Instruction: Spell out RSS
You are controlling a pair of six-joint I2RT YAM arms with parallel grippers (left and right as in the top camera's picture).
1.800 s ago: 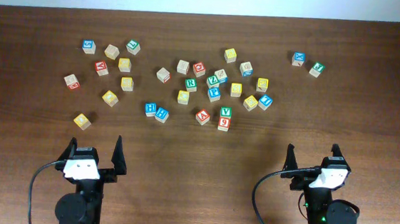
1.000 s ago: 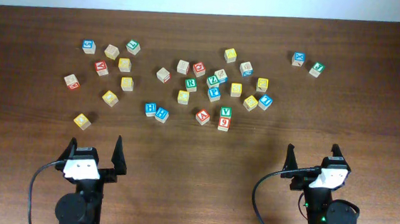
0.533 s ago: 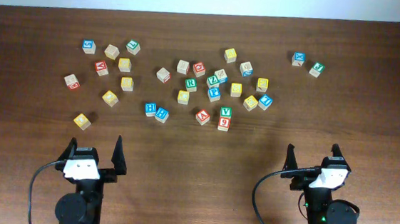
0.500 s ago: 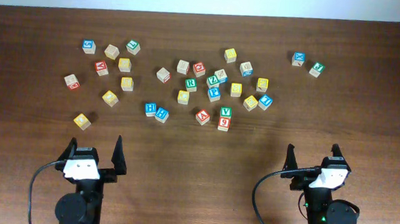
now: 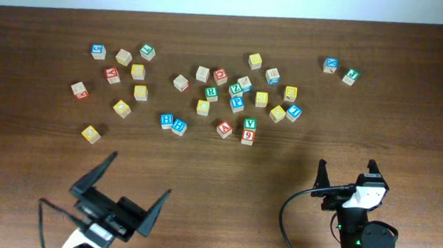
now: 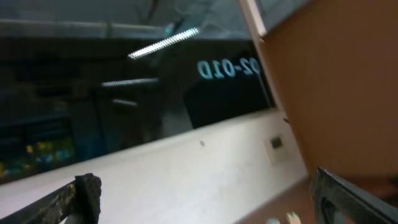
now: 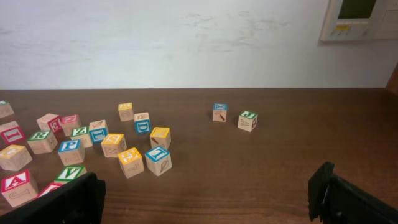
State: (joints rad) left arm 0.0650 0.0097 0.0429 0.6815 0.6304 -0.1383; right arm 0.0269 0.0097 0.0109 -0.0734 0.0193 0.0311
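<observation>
Closest to me, the left gripper hangs over the near edge of the table. It is tipped at an angle, its black fingers are spread wide and there is nothing between them. Its own camera looks up at a wall and a dark window, not at the work. The right gripper sits upright at the near right, jaws likewise apart and empty.

Farther out, across bare dark-grained wood, lies the scatter of small pale wooden blocks with painted faces. The R cube, green on white, sits mid-cluster, ahead and to the right of the left jaws and ahead and well to the left of the right ones. I'd judge the left arm nearer. Being a cube, it has no long axis to line up on, but neighbours crowd it. A yellow-faced cube sits just beside it on the near side, and a blue cube is close on its right.

Several more yellow faces dot the spread, including one stray yellow block nearest the left arm. I cannot read which of them carry an S.
</observation>
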